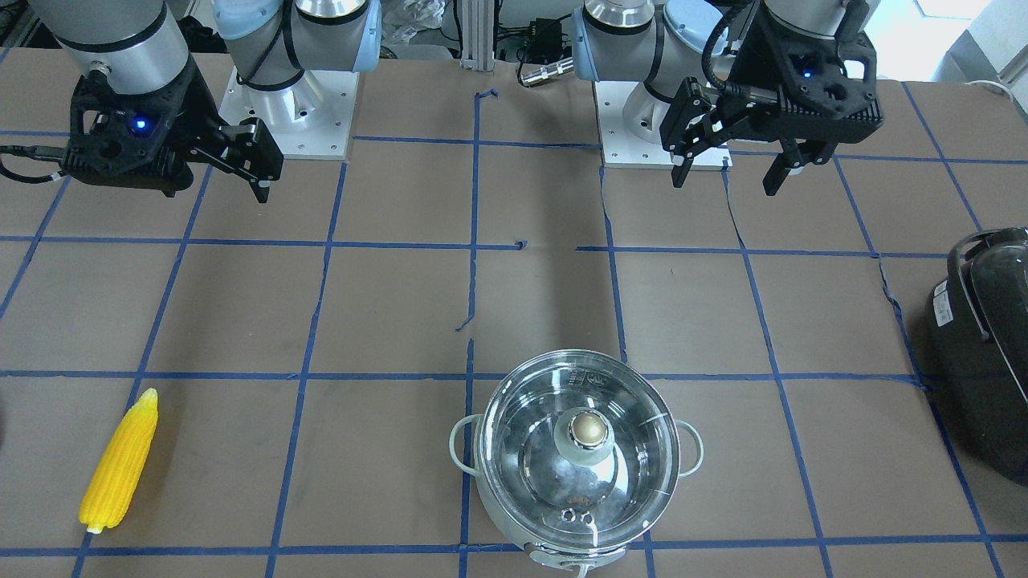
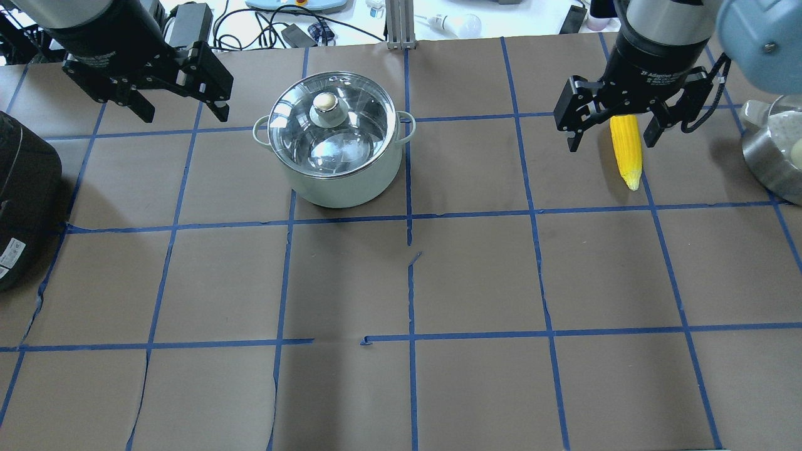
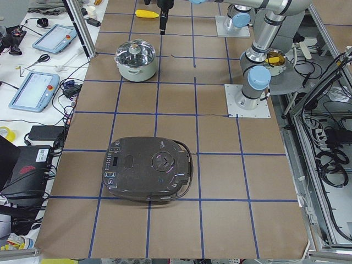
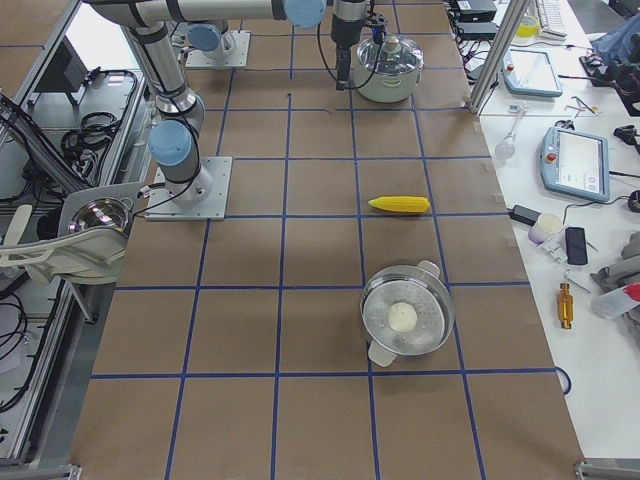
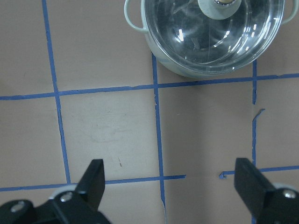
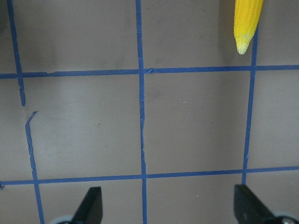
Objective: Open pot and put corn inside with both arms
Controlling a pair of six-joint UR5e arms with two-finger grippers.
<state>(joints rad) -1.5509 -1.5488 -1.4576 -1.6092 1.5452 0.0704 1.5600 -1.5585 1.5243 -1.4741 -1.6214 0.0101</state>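
Note:
The pot (image 2: 335, 150) stands on the table with its glass lid (image 1: 574, 449) on and the brass-topped knob (image 1: 590, 429) up. The yellow corn (image 1: 120, 466) lies flat on the table, well apart from the pot. It also shows in the overhead view (image 2: 628, 153). My left gripper (image 2: 185, 113) hangs open and empty above the table beside the pot; in its wrist view the pot (image 5: 210, 37) is at the top. My right gripper (image 2: 612, 143) hangs open and empty above the table near the corn, whose tip (image 6: 246, 28) shows at the top right of its wrist view.
A large black appliance (image 2: 25, 194) with a handle sits at the table's end on my left side. A steel bowl (image 4: 405, 320) holding a pale round thing sits beyond the corn on my right side. Blue tape lines grid the brown table.

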